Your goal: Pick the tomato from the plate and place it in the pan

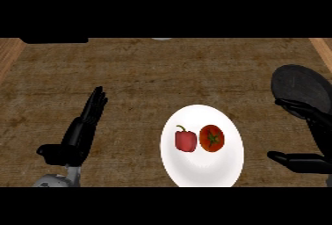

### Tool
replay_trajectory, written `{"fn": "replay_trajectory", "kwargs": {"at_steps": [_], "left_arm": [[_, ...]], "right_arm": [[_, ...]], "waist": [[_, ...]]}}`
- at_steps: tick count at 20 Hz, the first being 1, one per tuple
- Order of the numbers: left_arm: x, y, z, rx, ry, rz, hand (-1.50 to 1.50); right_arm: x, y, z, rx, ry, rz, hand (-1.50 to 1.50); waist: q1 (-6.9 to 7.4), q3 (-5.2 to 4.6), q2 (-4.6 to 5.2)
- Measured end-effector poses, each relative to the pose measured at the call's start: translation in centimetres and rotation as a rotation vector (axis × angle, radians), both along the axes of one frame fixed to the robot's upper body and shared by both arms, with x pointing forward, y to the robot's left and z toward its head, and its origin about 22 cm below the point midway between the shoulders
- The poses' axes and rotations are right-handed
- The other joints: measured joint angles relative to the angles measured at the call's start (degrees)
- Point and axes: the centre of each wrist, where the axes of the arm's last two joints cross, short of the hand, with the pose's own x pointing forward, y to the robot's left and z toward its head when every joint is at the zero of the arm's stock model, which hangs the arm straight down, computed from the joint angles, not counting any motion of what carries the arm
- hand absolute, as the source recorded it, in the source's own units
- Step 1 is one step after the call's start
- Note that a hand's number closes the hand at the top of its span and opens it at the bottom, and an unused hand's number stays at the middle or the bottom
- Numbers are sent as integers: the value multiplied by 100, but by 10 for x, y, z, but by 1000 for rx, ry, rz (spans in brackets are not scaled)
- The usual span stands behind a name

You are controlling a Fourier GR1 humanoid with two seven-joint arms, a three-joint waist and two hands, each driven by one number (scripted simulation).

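Nearest, a white plate (194, 176) on the brown worktop (142, 66), carrying a red bell pepper (185, 140) with the tomato (211, 138) just to its right. Left of the plate, left hand (77, 136) with fingers straight, holding nothing. Right of the plate, right hand (306, 162) with thumb out and fingers uncurled, likewise empty. Beyond, a dark pan (299, 81), partly behind that hand's fingers.

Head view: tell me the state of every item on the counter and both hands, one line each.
tomato: on the plate, not yet picked up
red pepper: on the plate, close beside the tomato
plate: flat on the counter, holding both
pan: at the right edge, no tomato in it
left hand: open, resting at the left, holding nothing
right hand: open, just below the pan, holding nothing
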Motion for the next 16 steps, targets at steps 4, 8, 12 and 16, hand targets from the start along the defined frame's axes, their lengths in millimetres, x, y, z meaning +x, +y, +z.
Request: {"fn": "replay_trajectory", "kwargs": {"at_steps": [4, 8, 12, 16], "left_arm": [[-5, -10, -8, -10, -9, -15, 0], [-6, -13, -7, -21, -24, -16, 0], [-3, -13, -6, -24, -21, -27, 0], [-1, -17, -5, -24, -22, -32, 0]], "right_arm": [[-8, -4, 9, -123, -55, 1, -150], [-12, 0, 32, -265, -54, 22, -150], [-5, 20, 50, -426, -20, 37, -150], [-1, 48, 56, -620, 30, 53, -150]], "waist": [[47, -1, 12], [65, -3, 14], [103, -6, 21], [134, -9, 25]]}}
